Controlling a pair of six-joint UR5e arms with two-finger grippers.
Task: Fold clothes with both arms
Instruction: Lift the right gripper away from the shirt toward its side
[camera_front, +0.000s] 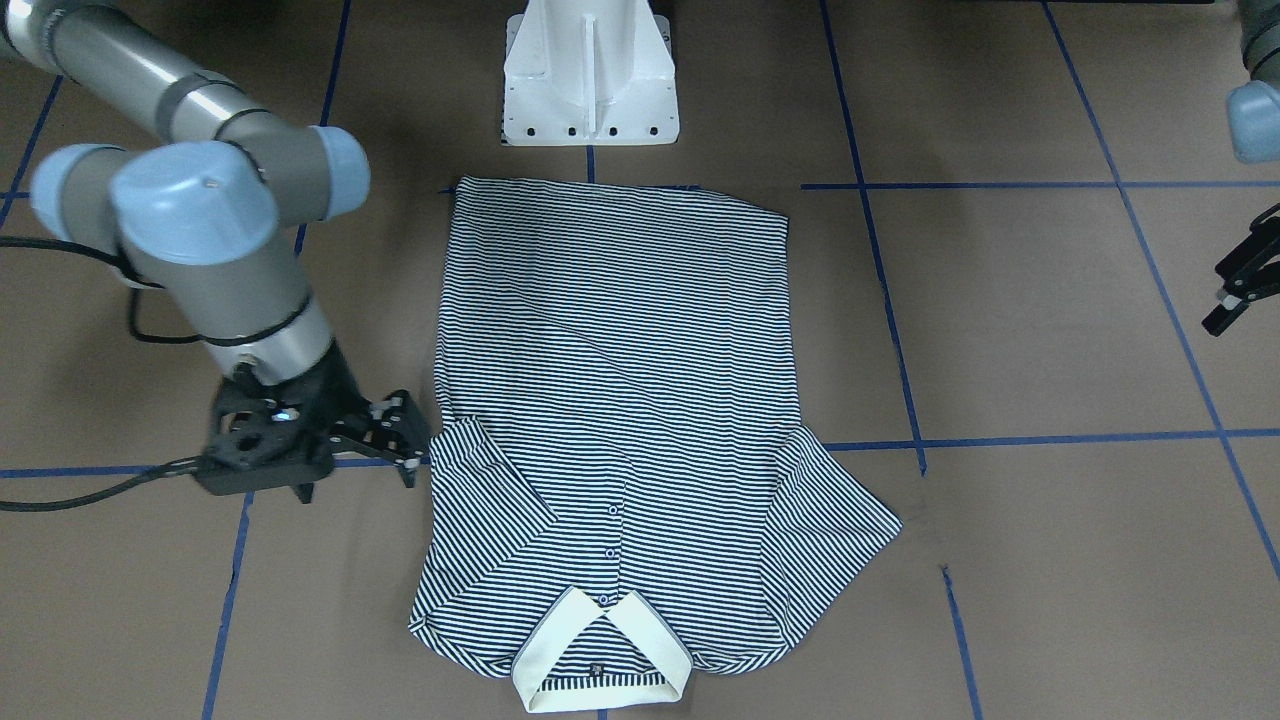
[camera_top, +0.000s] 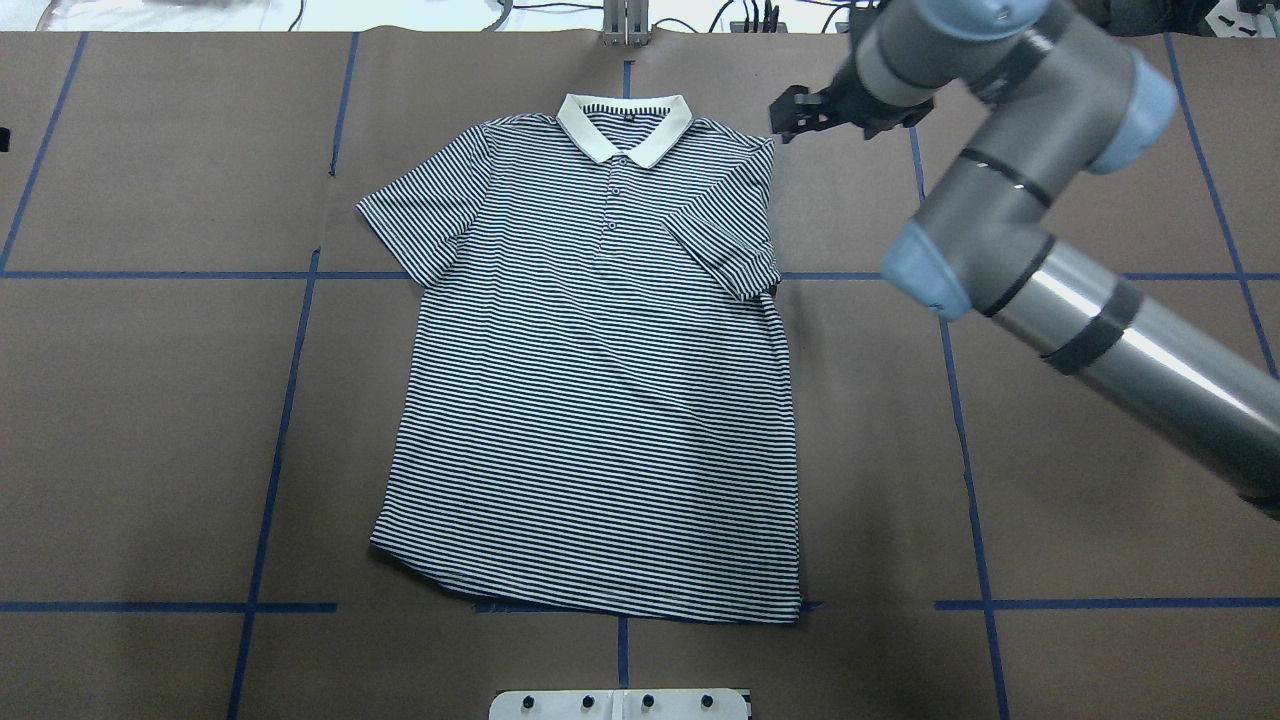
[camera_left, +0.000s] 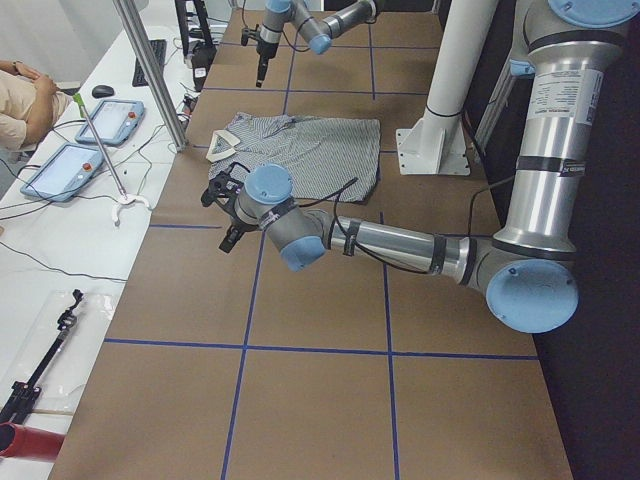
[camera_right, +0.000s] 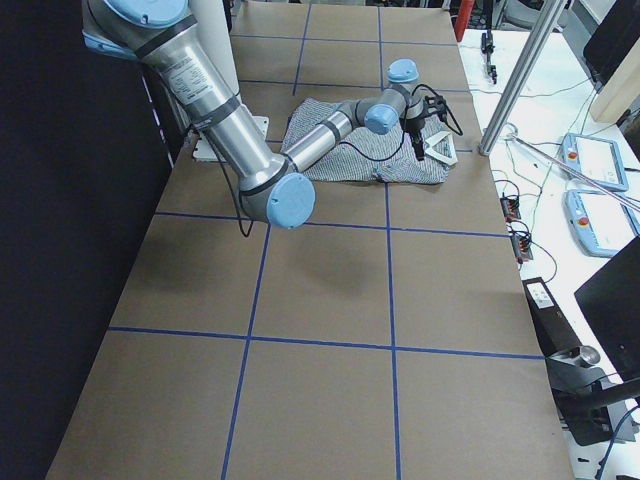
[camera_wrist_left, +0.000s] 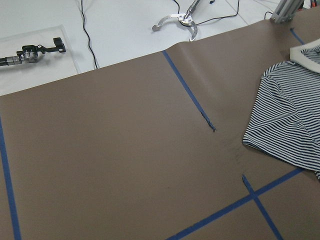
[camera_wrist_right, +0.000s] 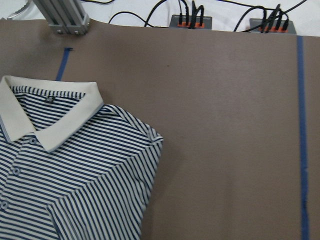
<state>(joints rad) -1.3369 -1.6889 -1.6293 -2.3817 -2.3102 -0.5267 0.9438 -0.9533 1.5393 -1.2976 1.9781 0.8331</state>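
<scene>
Shirt (camera_top: 600, 380): right sleeve (camera_top: 725, 240) folded in, left sleeve (camera_top: 420, 215) pending, likely next; right gripper (camera_front: 405, 435) and left gripper (camera_front: 1228, 290) spread, empty.

Brown table (camera_top: 150, 420), blue tape grid (camera_top: 150, 273), white side bench (camera_left: 50, 250)

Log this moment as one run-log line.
polo shirt: flat, face up; right-side sleeve: folded inward; left-side sleeve: spread out; right gripper: open, beside shoulder; left gripper: open, away from shirt

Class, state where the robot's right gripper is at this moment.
Overhead view, upper right: the right gripper is just beside the folded-in sleeve of the polo shirt, near its collar.
</scene>
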